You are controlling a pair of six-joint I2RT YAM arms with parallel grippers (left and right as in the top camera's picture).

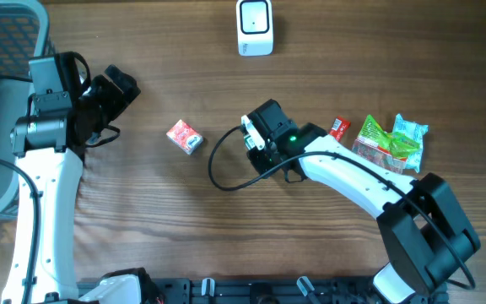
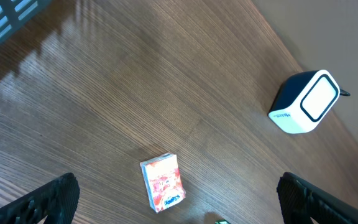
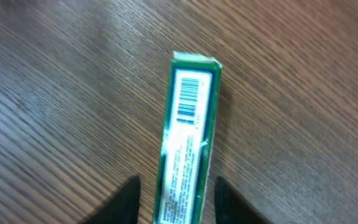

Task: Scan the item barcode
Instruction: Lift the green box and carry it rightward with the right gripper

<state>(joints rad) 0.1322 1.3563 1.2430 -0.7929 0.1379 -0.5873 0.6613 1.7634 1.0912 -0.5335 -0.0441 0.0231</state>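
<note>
Right gripper (image 3: 176, 200) is straddling box (image 3: 188, 130), well short of scanner (image 1: 254, 27), barcode (image 3: 189, 99) facing the wrist cam; can't tell if it's pinching. Left gripper (image 1: 116, 93) is hanging spread wide. Box is looking light, stiff, slick: I'm suggesting gripping long sides, keeping barcode clear.

A barcode scanner (image 1: 254, 27) was set at the far middle of the table (image 1: 226, 236), well apart from everything else. A small box (image 1: 184, 136) was laid left of centre, between the left gripper (image 1: 118, 88) and the right gripper (image 1: 248, 135). A slim barcoded carton (image 3: 188, 137) was placed between the right gripper's fingers. Snack packets (image 1: 391, 143) were clustered at the right, and a plastic basket (image 1: 7, 38) was kept at the far left corner
</note>
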